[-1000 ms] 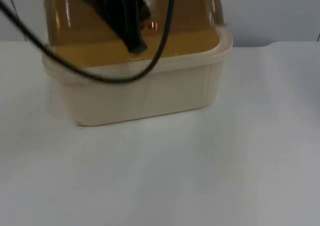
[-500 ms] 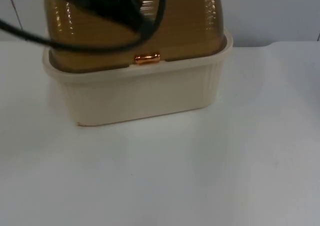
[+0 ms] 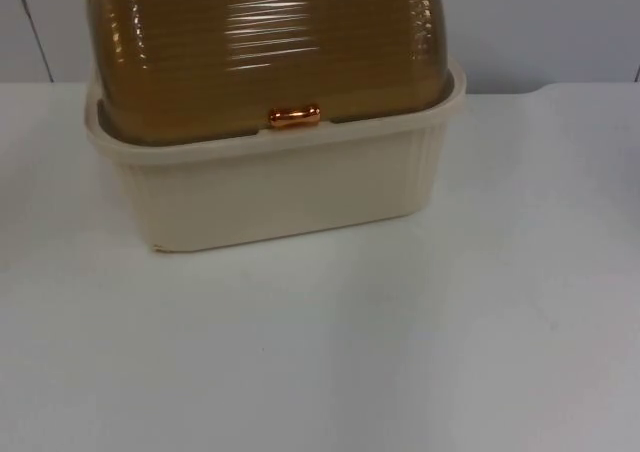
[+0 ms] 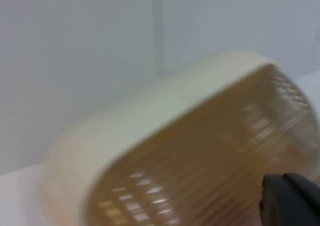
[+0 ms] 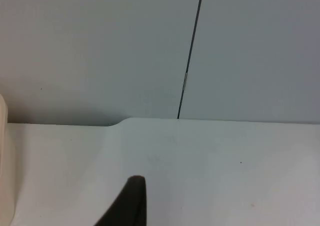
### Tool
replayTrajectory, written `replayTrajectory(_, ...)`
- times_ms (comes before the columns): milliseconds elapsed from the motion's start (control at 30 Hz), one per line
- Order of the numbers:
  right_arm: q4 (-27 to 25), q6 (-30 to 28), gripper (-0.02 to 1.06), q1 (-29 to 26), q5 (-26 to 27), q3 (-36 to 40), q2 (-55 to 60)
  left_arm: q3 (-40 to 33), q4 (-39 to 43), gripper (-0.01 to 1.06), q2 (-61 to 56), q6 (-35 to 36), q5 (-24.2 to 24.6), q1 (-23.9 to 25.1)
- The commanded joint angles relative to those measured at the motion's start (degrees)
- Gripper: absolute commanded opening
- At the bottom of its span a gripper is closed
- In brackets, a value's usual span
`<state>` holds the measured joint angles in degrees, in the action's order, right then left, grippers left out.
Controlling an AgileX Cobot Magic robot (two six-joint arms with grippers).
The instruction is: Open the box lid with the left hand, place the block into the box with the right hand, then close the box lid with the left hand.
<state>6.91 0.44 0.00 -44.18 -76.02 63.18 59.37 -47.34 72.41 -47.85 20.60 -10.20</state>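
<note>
The left gripper shows as one black fingertip close to the brown lid of the box. It does not look like it is holding anything, but I cannot tell if its fingers are wide or pinched together. The right gripper hangs over bare white table, with the cream side of the box just at the edge of what its camera sees. One black finger shows there and nothing is in it, so I cannot tell how wide it is either. That arm waits

From the top, the bread box sits at the back of the table, right by the grey wall. Its see-through brown lid is down and shut. I see no block on the table, so I think it is already inside and the job looks nearly done or done

The box is hard plastic. It looks light and stiff, and it would not bend or squash. The lid is shiny with ribs, so it may be slippery. The best place to hold is the little copper handle at the front of the lid, just above the cream rim
</note>
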Motion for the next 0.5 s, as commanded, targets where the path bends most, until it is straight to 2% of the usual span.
replayTrajectory(0, -1.0, 0.2, 1.05, 0.0, 0.1, -0.3, -0.6, 0.3, 8.3, 0.00, -5.2, 6.7, 3.2, 6.8)
replayTrajectory(33, -1.0, 0.2, 1.05, 0.0, 0.1, -0.3, -0.6, 0.3, 8.3, 0.00, -5.2, 6.7, 3.2, 6.8)
replayTrajectory(133, -1.2, 0.2, 1.05, 0.0, 0.1, -0.3, -0.6, 3.7, 21.7, 0.00, -8.2, 16.4, 6.1, 13.2)
replayTrajectory(167, -1.2, 0.2, 1.05, 0.0, 0.1, -0.3, -0.6, 5.7, 24.9, 0.00, -8.5, 20.8, 7.4, 14.7)
replayTrajectory(200, -1.2, 0.2, 1.05, 0.0, 0.1, -0.3, -0.6, 5.7, 24.9, 0.00, -8.5, 20.8, 7.4, 14.7)
replayTrajectory(233, -1.2, 0.2, 1.05, 0.0, 0.1, -0.3, -0.6, 7.6, 27.6, 0.00, -8.5, 24.6, 8.3, 16.5)
replayTrajectory(300, -1.2, 0.2, 1.05, 0.0, 0.1, -0.3, -0.6, 10.2, 27.9, 0.00, -8.5, 28.3, 8.3, 18.4)
replayTrajectory(467, -1.2, 0.2, 1.05, 0.0, -0.2, -0.3, -0.6, 11.7, 24.3, 0.00, -8.5, 28.6, 6.2, 18.7)
